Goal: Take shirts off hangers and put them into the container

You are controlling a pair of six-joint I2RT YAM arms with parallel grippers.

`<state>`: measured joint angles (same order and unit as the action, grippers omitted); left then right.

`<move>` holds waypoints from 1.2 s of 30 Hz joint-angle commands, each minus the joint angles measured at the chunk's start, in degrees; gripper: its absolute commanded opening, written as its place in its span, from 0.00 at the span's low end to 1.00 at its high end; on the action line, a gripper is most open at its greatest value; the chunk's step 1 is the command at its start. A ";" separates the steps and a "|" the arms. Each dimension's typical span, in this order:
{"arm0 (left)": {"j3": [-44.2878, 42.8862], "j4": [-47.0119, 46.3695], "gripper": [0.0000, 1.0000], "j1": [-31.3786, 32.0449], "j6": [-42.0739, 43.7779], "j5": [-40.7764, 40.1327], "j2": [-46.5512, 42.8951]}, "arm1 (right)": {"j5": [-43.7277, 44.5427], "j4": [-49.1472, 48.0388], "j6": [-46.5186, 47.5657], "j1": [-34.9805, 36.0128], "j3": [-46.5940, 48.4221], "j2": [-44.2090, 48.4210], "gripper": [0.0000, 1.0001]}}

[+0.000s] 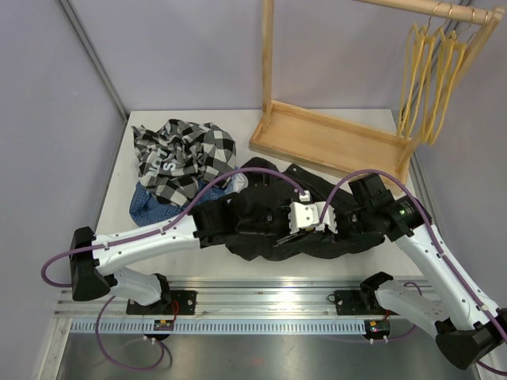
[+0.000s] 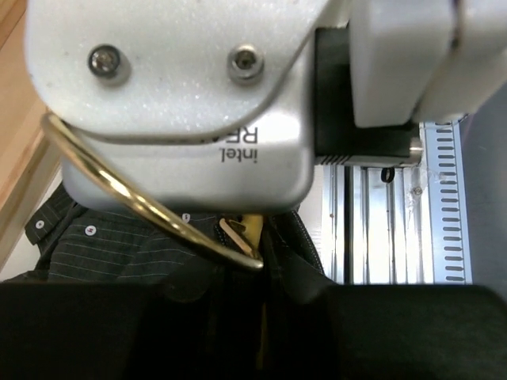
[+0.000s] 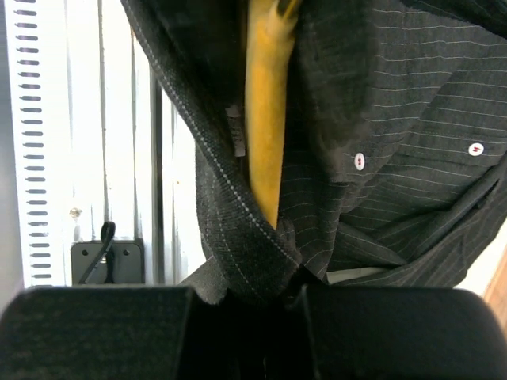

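We pinch the black shirt (image 1: pixel 261 237) near its collar in the right gripper (image 3: pixel 253 309), probably to hold the cloth back while the yellow hanger (image 3: pixel 264 119) slides out. The left gripper (image 2: pixel 261 309) sits at the metal hook (image 2: pixel 142 202); we cannot tell whether it grips. The shirt lies on the table between the arms. A white camera housing (image 2: pixel 182 95) crowds the hook, and a checked shirt (image 1: pixel 182 154) lies beyond.

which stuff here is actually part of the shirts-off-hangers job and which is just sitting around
Job: black pinstriped shirt, yellow hanger inside it, black-and-white check shirt, blue shirt, empty hangers, wooden rack.
Just there: metal mounting rail.
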<state>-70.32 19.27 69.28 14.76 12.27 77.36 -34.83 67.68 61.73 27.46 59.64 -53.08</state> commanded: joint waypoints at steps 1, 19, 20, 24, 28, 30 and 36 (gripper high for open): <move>-0.16 -2.31 0.33 -0.10 -0.96 2.58 0.24 | -3.75 -0.80 -0.39 0.66 0.66 0.61 0.00; -4.64 2.70 0.61 -7.40 -7.20 14.71 -1.34 | -2.35 -0.27 1.28 1.36 0.04 0.43 0.00; -4.99 2.88 0.59 -7.40 -7.73 14.88 -0.82 | -1.91 -0.27 1.72 1.71 0.04 0.35 0.00; -7.10 4.11 0.47 -7.40 -10.28 14.89 1.65 | 0.11 -0.70 1.90 1.80 0.48 -0.09 0.00; -7.55 4.90 0.45 -7.40 -12.74 13.74 1.04 | 0.73 -1.67 1.37 1.89 0.48 -0.27 0.00; -6.76 4.90 0.46 -7.40 -12.83 13.66 0.60 | 0.38 -2.20 0.93 1.89 0.30 -0.36 0.00; -6.84 6.57 0.48 -7.40 -11.60 13.65 1.12 | -0.33 -2.73 0.14 1.98 0.74 -0.97 0.00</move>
<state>-75.44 25.71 61.87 3.40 24.84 78.96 -33.63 67.53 62.37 28.67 59.51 -54.11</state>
